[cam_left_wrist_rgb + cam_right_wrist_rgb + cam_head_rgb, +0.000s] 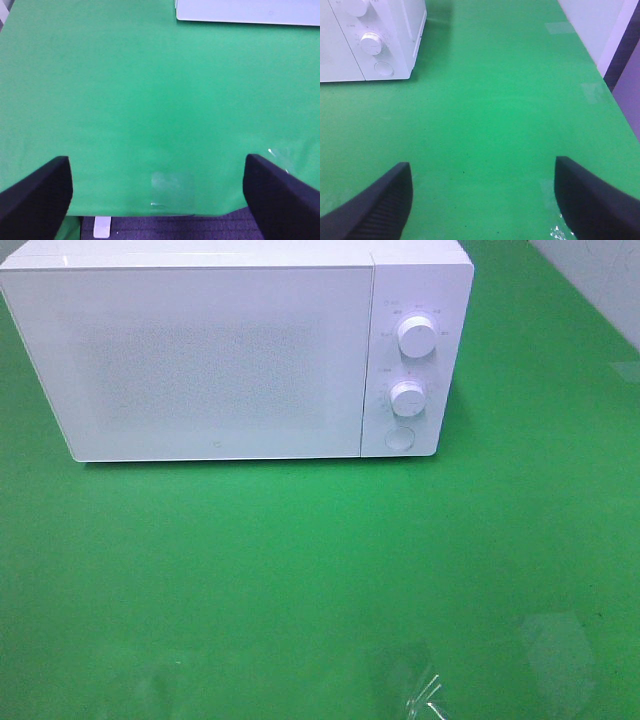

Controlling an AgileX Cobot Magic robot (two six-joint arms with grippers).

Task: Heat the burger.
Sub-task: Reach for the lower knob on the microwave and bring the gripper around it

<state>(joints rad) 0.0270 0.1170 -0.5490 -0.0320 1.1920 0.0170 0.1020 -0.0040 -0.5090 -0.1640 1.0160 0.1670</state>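
The burger is out of view in all three views. A white microwave (235,350) stands at the back of the green table with its door closed; its corner (247,11) and its knob side (372,40) show in the wrist views. My left gripper (157,192) hangs open over bare green cloth near the table's front edge, nothing between its black fingers (35,197). My right gripper (482,197) is open too, empty, over the table to the right of the microwave. Neither gripper shows in the high view.
The microwave has two round knobs (416,337) and a round button (400,437) on its right panel. Clear tape patches (415,685) lie on the cloth near the front edge. The table's right edge (615,100) meets a pale wall.
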